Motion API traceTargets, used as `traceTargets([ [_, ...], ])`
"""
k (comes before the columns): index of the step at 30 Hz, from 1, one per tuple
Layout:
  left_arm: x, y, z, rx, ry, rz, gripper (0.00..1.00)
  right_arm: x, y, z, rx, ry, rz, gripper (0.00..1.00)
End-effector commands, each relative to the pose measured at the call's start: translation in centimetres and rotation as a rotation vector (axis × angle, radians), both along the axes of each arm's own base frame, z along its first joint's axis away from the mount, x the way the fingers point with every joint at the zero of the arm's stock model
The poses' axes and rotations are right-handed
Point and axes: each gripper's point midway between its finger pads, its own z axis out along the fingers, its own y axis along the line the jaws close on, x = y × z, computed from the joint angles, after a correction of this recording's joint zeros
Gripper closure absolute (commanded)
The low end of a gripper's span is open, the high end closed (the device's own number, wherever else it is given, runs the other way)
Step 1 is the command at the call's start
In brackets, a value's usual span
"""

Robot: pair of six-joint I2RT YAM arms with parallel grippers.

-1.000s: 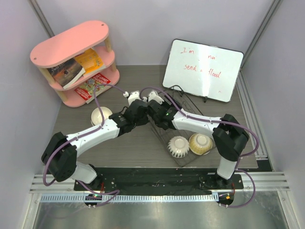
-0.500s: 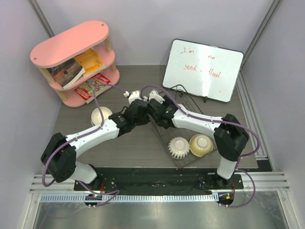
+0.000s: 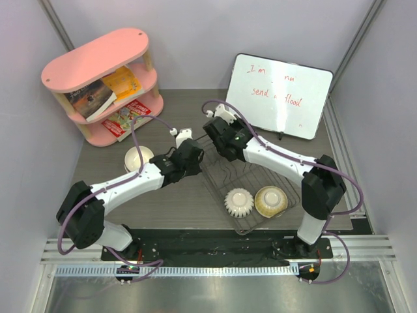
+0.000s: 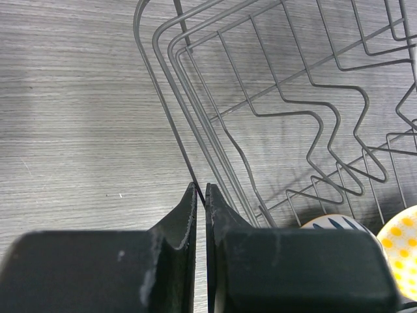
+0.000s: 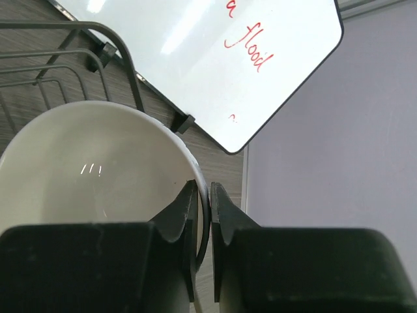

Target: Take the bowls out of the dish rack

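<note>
Bowl held at the rim, lifted near the far end of the dish rack.

Pale bowl (image 5: 98, 169) has its rim pinched between the pressed-together fingers of the right end effector (image 5: 203, 189), with the rack wires and the whiteboard (image 3: 277, 94) just beyond it. The dish rack (image 3: 225, 175) holds a white ribbed bowl (image 3: 239, 202) and a yellow patterned bowl (image 3: 271, 201) side by side at its near end. The left end effector (image 4: 201, 190) pinches the rack's left rim wire. A cream bowl (image 3: 138, 158) sits on the tabletop (image 3: 176, 202) left of the rack, near the pink shelf (image 3: 104, 85).
</note>
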Motion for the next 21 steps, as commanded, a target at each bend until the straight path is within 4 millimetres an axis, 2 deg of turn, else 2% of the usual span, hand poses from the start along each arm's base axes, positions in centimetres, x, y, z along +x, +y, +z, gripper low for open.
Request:
traceTargets([
  [1, -3.8, 5.0, -4.3, 0.253, 0.17, -0.026, 1.0, 0.0, 0.8, 0.0, 0.04, -0.007, 0.011, 0.99],
  [7, -3.5, 5.1, -3.9, 0.266, 0.162, -0.021, 1.0, -1.0, 1.6, -0.9, 0.07, 0.042, 0.05, 0.99],
  [13, -2.4, 4.8, -3.3, 0.291, 0.165, 0.003, 1.0, -2.1, 3.4, 1.1, 0.194, 0.053, 0.12, 0.99],
  [18, -1.8, 5.8, -2.9, 0.293, 0.165, 0.071, 1.0, -2.8, 2.7, 2.4, 0.227, 0.031, 0.119, 0.99],
  [21, -1.2, 6.5, -2.4, 0.282, 0.149, 0.111, 1.0, -2.7, 1.7, 2.0, 0.2, 0.01, 0.081, 0.99],
])
